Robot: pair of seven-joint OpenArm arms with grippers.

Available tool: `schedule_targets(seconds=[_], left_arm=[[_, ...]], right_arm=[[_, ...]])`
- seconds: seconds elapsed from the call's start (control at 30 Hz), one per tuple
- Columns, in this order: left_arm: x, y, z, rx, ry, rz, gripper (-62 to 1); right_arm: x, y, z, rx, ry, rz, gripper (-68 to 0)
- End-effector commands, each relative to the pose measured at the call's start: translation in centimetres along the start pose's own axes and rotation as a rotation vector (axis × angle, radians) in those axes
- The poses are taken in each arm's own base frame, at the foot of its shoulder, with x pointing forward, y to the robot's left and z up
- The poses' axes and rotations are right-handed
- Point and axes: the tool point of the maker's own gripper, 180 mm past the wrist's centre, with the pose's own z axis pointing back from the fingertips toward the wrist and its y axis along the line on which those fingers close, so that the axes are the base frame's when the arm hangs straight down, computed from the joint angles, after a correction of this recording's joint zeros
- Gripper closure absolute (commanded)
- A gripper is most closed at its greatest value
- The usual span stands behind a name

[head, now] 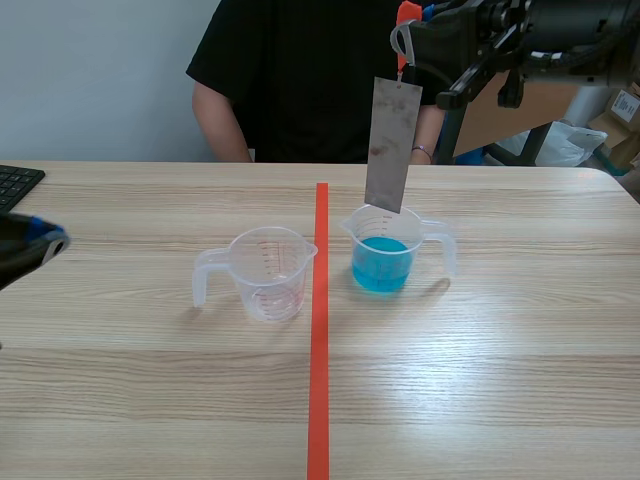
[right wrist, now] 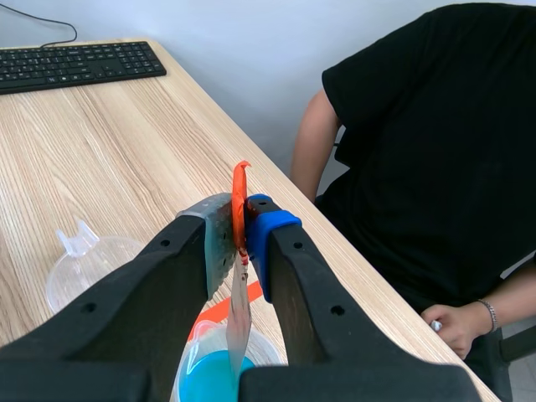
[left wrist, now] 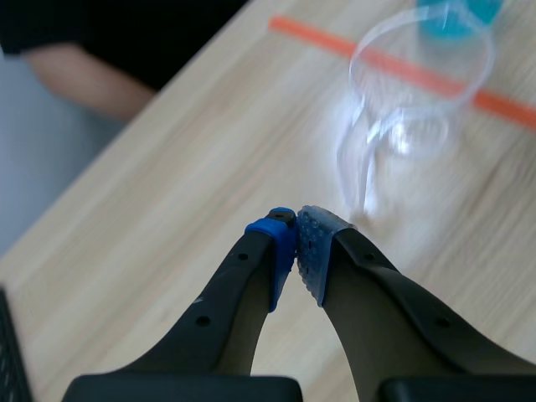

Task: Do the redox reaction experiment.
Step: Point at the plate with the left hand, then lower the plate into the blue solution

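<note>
- My right pincer was up high over the far side of the table.
- It was squeezed tight on a small orange piece at the top of a grey metal strip.
- The strip hung straight down from it.
- The low end of the strip was right over the cup of blue water, close to the rim. It was not in the blue water.
- That cup stood just to the right of the red tape line, with its handle pointing right.
- An empty cup stood just on the other side of the line, with its handle pointing left.
- My left pincer was low at the left side, well away from both cups. It was closed, its two pads touching, with nothing in it.
- A person in a black shirt sat across the table.
- A black keyboard lay at the left edge.
</note>
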Motion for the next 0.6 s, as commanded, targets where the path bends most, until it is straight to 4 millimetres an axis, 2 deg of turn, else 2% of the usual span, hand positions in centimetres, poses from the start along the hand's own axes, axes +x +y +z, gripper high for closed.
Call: schedule_targets(seconds=[0.0, 0.13, 0.3, 0.57], left_arm=[[-1.9, -0.7, 0.8, 0.031, 0.03, 0.065, -4.6], [-5.5, -1.8, 3.8, 0.074, 0.125, 0.148, -4.6], [-9.1, -4.4, 7.1, 0.105, 0.227, 0.249, -4.6], [-12.2, -9.6, 10.5, 0.122, 0.331, 0.421, -4.6]], right_arm=[[1.5, -0.6, 0.1, -0.003, -0.038, 0.025, -1.5], [1.5, -0.6, 0.1, -0.003, -0.037, 0.026, -1.5], [1.1, -0.6, 0.1, -0.006, -0.027, 0.022, -1.5], [-0.8, -1.8, 0.2, -0.035, -0.032, -0.031, -1.5]])
